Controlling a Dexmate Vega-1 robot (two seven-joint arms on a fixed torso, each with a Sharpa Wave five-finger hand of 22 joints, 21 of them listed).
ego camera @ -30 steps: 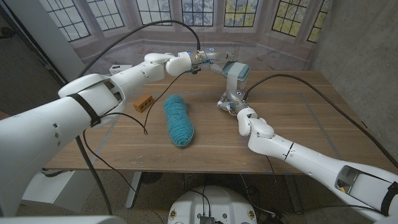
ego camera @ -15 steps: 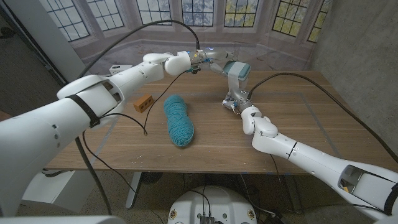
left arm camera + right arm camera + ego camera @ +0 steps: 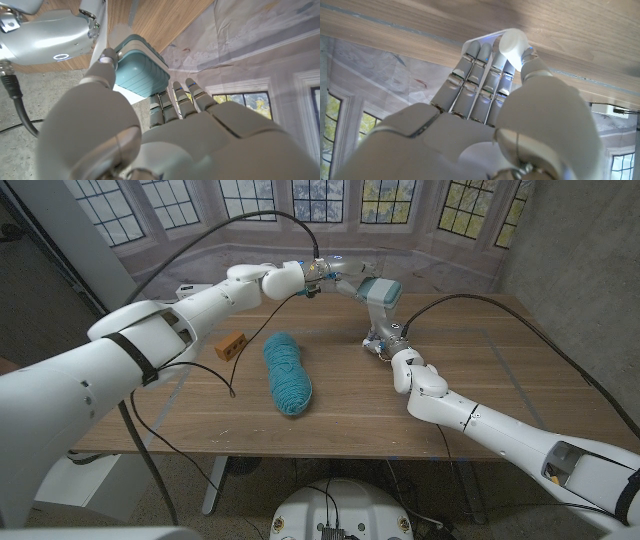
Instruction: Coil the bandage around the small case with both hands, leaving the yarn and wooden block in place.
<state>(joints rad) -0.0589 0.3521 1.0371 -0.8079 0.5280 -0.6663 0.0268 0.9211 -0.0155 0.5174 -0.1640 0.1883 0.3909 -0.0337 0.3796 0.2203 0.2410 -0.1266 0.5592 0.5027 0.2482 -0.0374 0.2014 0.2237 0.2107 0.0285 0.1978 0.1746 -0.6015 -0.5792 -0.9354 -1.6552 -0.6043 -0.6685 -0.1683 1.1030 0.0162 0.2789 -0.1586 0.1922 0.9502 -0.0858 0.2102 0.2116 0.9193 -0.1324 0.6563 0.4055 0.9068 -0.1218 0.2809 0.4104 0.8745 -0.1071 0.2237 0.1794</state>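
wooden block (image 3: 231,345) left of yarn (image 3: 287,372) | small case (image 3: 379,302) right of yarn, behind | block and yarn on table (image 3: 500,370)

Teal small case (image 3: 381,288) held above the table — white bandage (image 3: 377,320) hanging beneath it

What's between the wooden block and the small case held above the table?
Head view: the teal yarn lies between the wooden block and the small case; otherwise bare table.

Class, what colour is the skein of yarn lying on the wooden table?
Teal blue yarn skein, clearest in the head view.
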